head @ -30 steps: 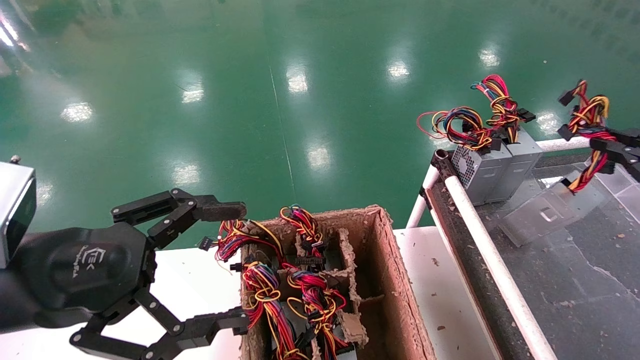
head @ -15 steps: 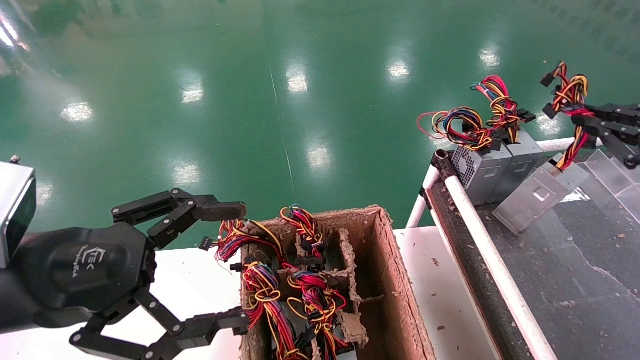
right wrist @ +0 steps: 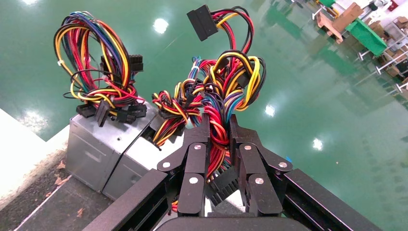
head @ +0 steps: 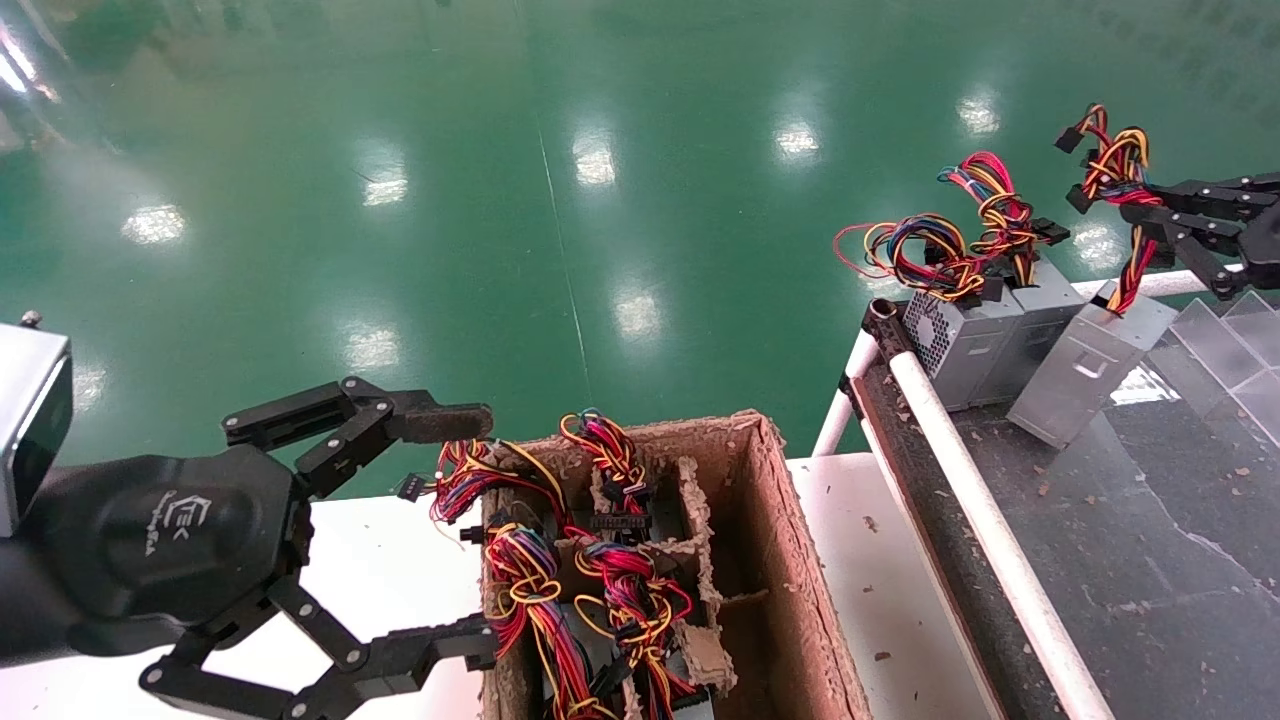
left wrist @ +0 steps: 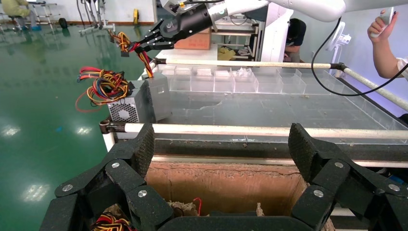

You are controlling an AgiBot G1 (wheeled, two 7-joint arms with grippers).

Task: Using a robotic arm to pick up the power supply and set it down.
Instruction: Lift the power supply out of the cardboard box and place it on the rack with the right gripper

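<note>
Worktop (head: 1180,560), dark-surfaced and railed, lies below the right end effector (head: 1150,215), the robotic arm at work. Cardboard box (head: 790,560) of spare units sits beside the idle left end effector (head: 440,530), whose fingers are spread. Power supply (head: 1090,365) hangs tilted beneath the right end effector, fingers pinched on its wire bundle (right wrist: 219,130), just beside two standing units (head: 985,335). Step: setting down. Next, by judgement: lower until the case rests flat, then release.

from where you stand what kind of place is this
Probably a factory or workshop floor: glossy green floor, a cardboard box full of wired units, and power supplies lined up on a railed bench.
</note>
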